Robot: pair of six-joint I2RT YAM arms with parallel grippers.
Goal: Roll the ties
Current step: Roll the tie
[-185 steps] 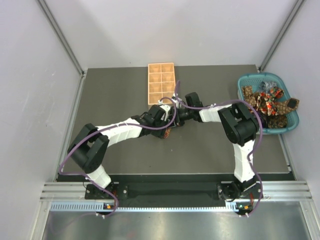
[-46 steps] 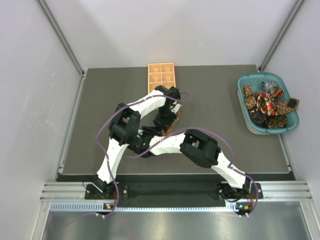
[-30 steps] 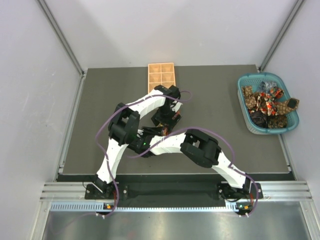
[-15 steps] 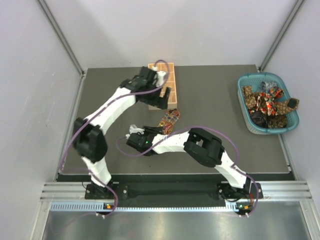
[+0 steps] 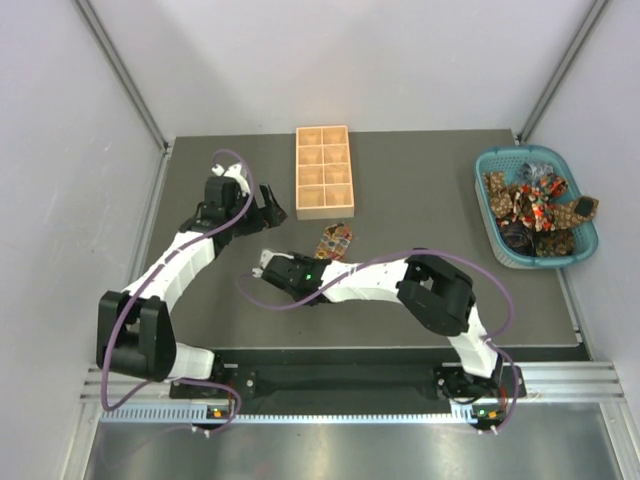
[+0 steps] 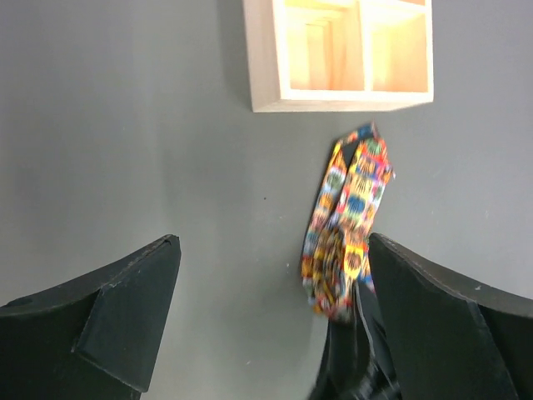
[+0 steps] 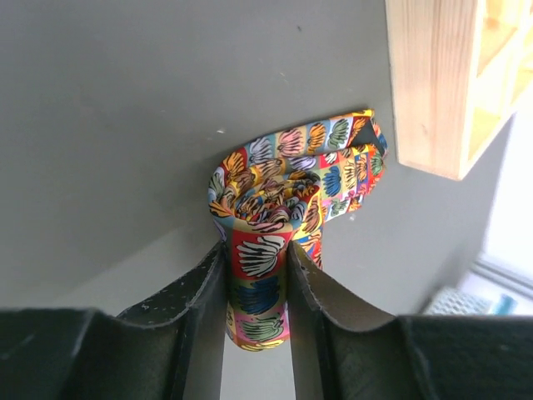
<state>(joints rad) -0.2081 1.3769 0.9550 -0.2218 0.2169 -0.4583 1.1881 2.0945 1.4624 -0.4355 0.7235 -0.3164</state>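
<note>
— Rolled tie?
— On the tabletop, far end just short of the tray's near edge. Coiled end pinched tight between the right jaws.
— Left jaws?
— Spread wide, holding nothing, above the tabletop left of the tie.
— Other ties?
— Heaped in the basket at the right edge, well apart, with a wide stretch of tabletop between.

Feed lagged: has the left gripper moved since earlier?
Yes: the left gripper swung left, off the near end of the tan wooden compartment tray.
</note>
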